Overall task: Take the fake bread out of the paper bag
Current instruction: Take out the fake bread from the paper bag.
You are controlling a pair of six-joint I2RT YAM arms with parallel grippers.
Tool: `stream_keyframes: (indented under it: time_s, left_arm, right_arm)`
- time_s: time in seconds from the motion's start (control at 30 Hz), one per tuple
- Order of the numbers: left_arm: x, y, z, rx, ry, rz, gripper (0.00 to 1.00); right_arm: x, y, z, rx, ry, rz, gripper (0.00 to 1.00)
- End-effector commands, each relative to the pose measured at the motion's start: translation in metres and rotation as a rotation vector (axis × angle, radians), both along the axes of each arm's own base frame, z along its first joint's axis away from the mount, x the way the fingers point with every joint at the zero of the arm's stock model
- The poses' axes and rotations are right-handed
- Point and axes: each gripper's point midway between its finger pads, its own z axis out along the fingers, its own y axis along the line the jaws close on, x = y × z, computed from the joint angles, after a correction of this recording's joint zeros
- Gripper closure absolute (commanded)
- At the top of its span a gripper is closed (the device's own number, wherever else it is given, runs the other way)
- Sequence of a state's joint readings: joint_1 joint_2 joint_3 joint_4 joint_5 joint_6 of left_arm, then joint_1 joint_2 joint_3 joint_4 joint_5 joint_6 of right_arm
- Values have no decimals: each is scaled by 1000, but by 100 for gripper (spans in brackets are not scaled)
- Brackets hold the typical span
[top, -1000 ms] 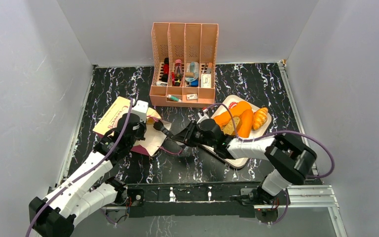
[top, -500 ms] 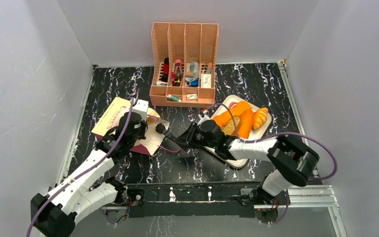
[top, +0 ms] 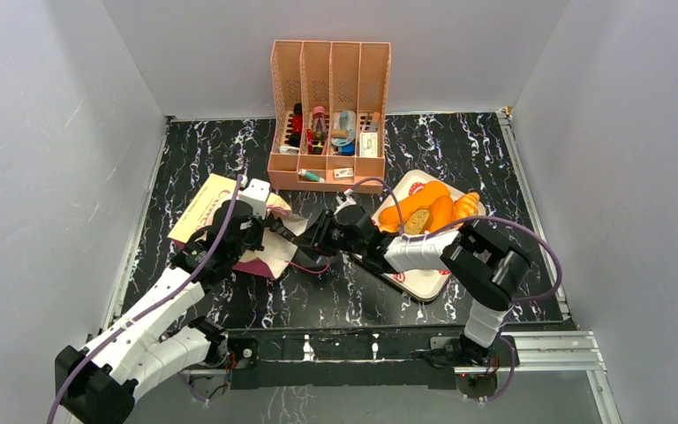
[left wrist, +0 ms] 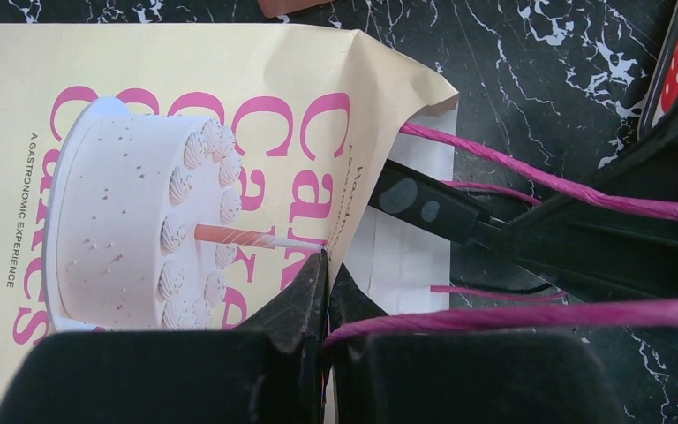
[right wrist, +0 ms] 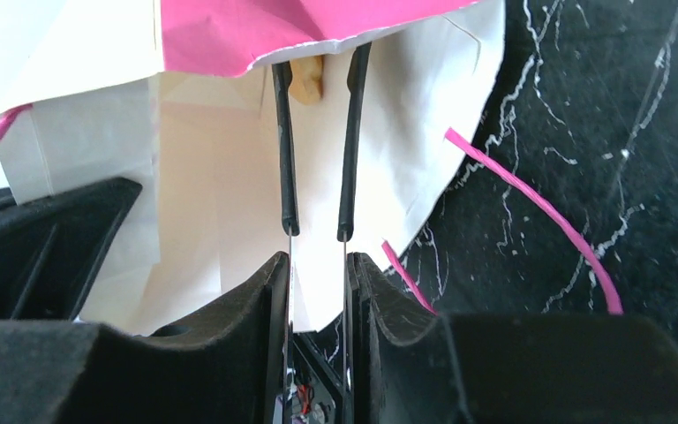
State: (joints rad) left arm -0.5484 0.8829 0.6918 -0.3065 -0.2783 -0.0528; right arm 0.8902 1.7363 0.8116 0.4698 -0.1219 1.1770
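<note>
The cream-beige paper bag (top: 214, 205) lies flat on the black marbled table (top: 459, 146), left of the middle, with its mouth turned to the right. A magenta fold (right wrist: 318, 26) hangs over the mouth, and thin pink cord handles (left wrist: 530, 181) trail out of it onto the table.

On the upper face a white iced cake with one striped candle is printed over big pink letters. These are partly covered, and only "Ca" reads clearly. Small dark brown script beside it says "Delicious Hand", cut by the edge of the view, and under it stands "A GASTRONOMIC EXPERIENCE".

The left gripper (left wrist: 325, 265) has its fingers pressed together, pinching the paper edge at the mouth. The right gripper (right wrist: 318, 75) holds black-tipped tongs, their two thin arms reaching inside the mouth a narrow gap apart. A small golden-tan piece of fake bread (right wrist: 307, 79) shows between them. Their tips go under the magenta fold, so I cannot tell if they press on it.

Two glossy orange long loaves (top: 419, 205), a ridged croissant (top: 467, 206) and a brown speckled slice (top: 415, 221) lie on the white tray (top: 424, 283), right of the bag. A peach slotted file organiser (top: 329, 66) stands at the back.
</note>
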Motion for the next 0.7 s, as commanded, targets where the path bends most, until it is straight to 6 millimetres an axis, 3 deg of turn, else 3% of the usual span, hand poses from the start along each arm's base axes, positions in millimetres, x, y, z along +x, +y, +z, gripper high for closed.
stream_keyframes:
  time_s: [0.0,0.37,0.67]
  left_arm:
    - [1,-8,17,-40,-39,-35,100]
    - [-1,-7,16,-31,-42,-50,100]
    - [-1,-10,17,-31,-45,-69,100]
  right_arm:
    - [17,17,22,43,-67,-14,74]
    - [15,9,13,-15,-47,-24,75]
    - [22,15,11,-35,-40,-25,74]
